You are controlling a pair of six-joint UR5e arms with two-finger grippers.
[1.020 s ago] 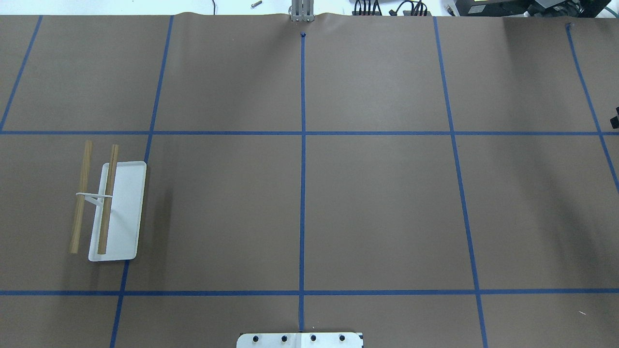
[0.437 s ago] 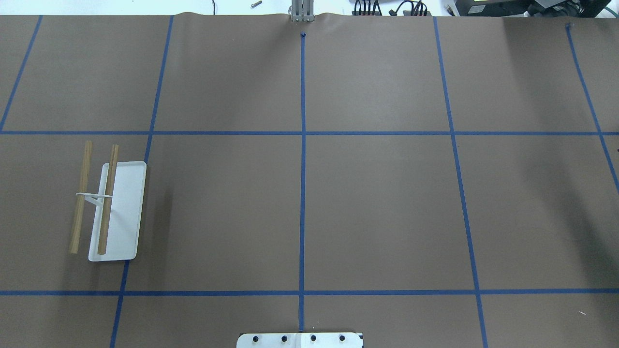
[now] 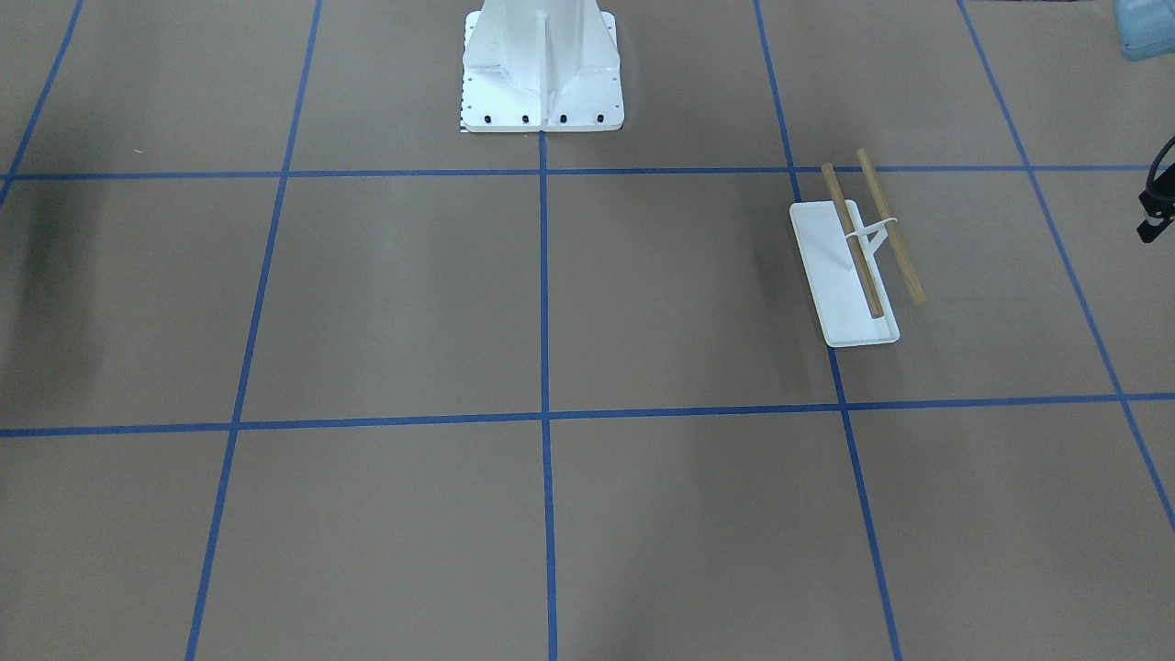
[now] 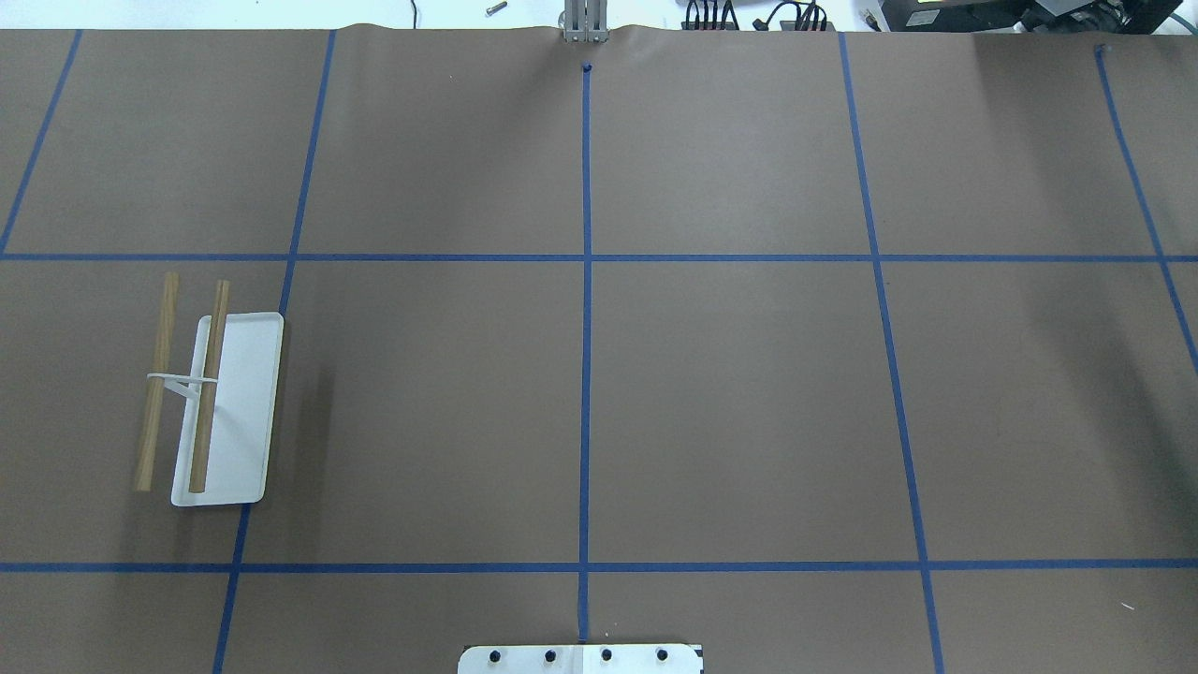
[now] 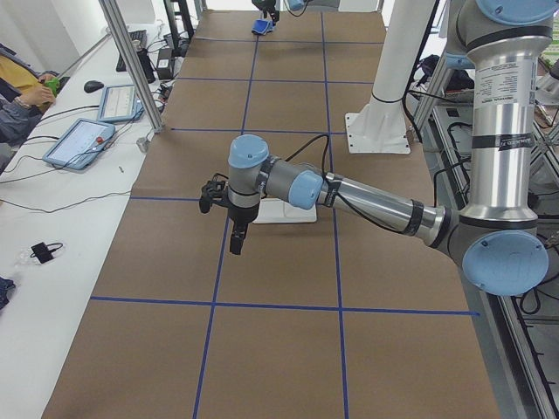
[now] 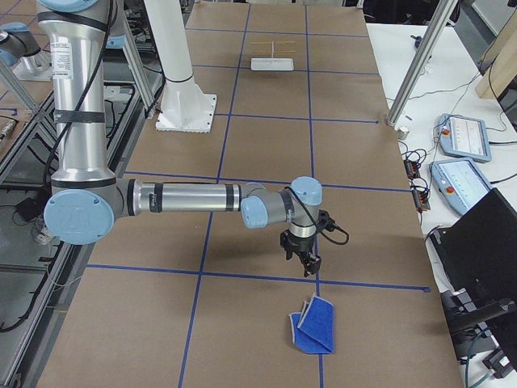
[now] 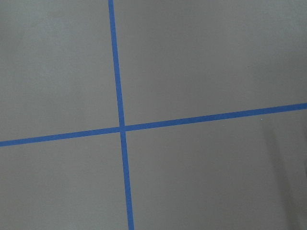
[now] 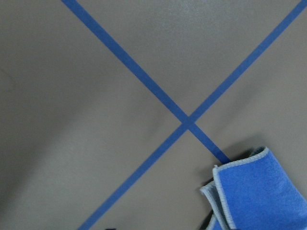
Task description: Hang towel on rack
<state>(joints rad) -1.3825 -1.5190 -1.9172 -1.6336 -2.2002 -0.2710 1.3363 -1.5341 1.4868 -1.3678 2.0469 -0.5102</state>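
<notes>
1. Towel [image 6: 313, 325] lies loosely folded on the table [image 4: 749, 421] at my right end, just past a tape crossing [image 8: 188, 123]. It is not yet picked up.
2. My right gripper [image 6: 309, 263] hangs pointing down, near the towel but apart from it, probably staged for the grab. Jaws wide.
3. Rack [image 4: 239, 412] stands far off at the left end, rods bare.
4. My left gripper [image 5: 234, 237] hovers near the rack, jaw spread unreadable. Likely waiting to receive, given the long carry.
</notes>
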